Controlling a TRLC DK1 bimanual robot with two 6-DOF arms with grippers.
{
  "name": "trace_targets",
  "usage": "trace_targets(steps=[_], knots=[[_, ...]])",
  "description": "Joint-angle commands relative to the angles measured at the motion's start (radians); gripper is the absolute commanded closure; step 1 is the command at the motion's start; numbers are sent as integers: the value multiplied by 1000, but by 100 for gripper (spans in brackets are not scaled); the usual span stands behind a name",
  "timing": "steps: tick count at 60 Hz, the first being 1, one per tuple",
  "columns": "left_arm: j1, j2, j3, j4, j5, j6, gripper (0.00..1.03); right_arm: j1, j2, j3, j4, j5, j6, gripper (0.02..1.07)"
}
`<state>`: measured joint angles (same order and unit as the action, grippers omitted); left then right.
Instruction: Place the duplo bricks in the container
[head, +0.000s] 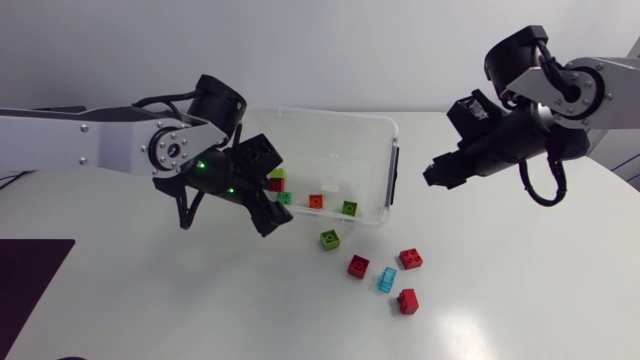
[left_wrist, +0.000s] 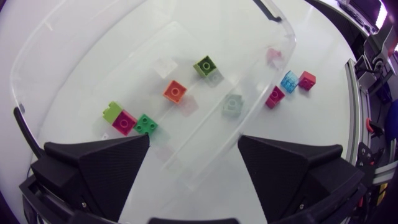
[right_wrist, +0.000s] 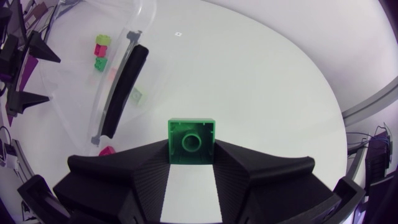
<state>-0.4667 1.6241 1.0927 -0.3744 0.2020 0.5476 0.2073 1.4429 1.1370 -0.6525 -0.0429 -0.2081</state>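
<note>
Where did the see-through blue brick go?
In the head view, the see-through blue brick lies on the table, outside the clear container. It sits a little right of the middle, between a red brick and a second red brick.

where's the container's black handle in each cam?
Head: handle on the container end wall facing the right pincer.
Left wrist: handle on the far wall, ahead of the left pincer.
Right wrist: handle on the near wall, beyond the held green brick.
Shared: lime-magenta-green brick cluster inside.

Silver-grey links (head: 70, 140) meet black joints (head: 218, 100), with looping black cables (head: 545, 203) alongside.
</note>
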Motion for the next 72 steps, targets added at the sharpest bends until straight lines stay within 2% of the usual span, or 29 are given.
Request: trace_targets(steps=[1,14,32,39,50,60,72], knots=[[11,26,56,11,4,11,4,23,11,4,-22,15,30,71],[11,94,196,-4,4,2,4,26,-4,-26,-27,23,30,71],[11,135,273,-4,4,2,4,3,-29,-6,-38,25,15,71],[14,57,266,3,4,-12,4,0,-26,21,-41,25,10,71],[37,-104,243,97,4,-86,4,30,-15,93,-61,25,16,71],[36,-221,220,83,4,-109,4,61,14,185,-73,26,21,71],[-26,-306,30,32,22,-55,4,121,102,308,-68,34,36,71]])
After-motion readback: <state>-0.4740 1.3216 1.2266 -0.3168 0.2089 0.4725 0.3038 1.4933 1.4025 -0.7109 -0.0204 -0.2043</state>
